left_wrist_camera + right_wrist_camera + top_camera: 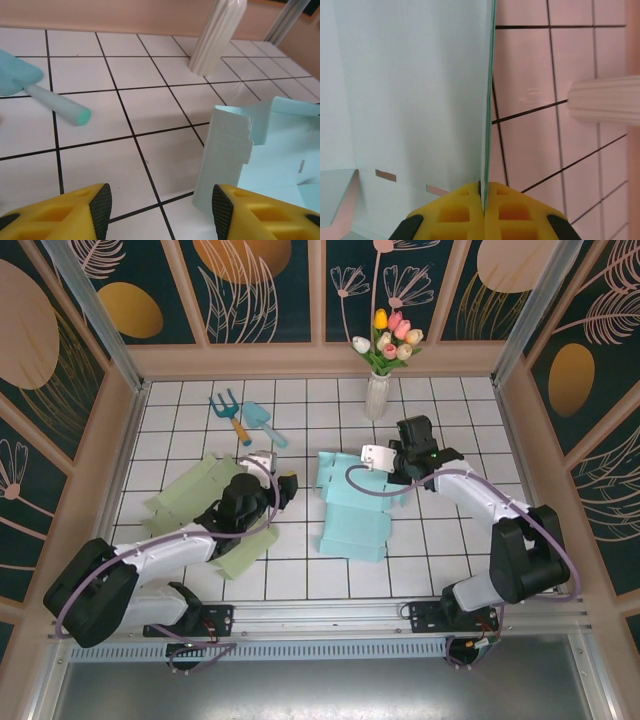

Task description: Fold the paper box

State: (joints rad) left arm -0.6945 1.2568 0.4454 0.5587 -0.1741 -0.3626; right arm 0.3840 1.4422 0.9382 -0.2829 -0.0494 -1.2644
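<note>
The right claw is pinching tight on a thin upright edge of the blue paper box, and the sheet is spreading away to the left of its fingers in the wrist view. The left claw is standing apart, gripping nothing. A raised side flap is rising just ahead of its right finger, long edge upright. Being nearer, the left arm is probably the one to press that flap inward.
</note>
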